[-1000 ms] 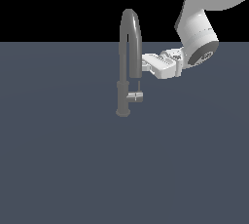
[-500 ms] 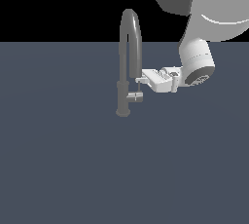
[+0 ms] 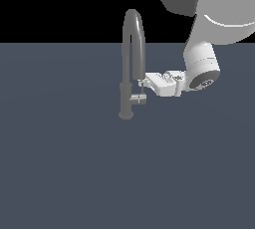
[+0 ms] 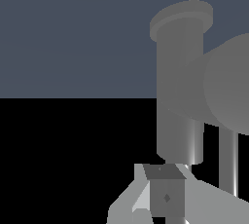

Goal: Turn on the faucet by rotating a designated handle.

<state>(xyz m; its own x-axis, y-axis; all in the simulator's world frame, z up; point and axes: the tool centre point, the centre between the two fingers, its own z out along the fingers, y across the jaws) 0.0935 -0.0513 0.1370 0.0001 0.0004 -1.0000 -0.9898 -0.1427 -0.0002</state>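
Since one second ago, the white tool (image 3: 144,81) has travelled toward the exterior view's left and lower, closing on the tall dark grey metal gooseneck faucet (image 3: 130,63); the white robot arm (image 3: 201,66) now fills more of the upper corner on that view's right. The faucet stands upright on the flat slate-blue tabletop (image 3: 64,163), near the middle of the scene. The short shiny silver cylindrical handle (image 3: 138,99) juts from the lower column toward the exterior view's right, with its thin rod lever rising from it. The tool tips sit just above the stub, at the lever; contact cannot be confirmed. In the wrist view the column (image 4: 179,96) and handle (image 4: 228,84) loom close. Whether the tool is spread or closed cannot be determined.
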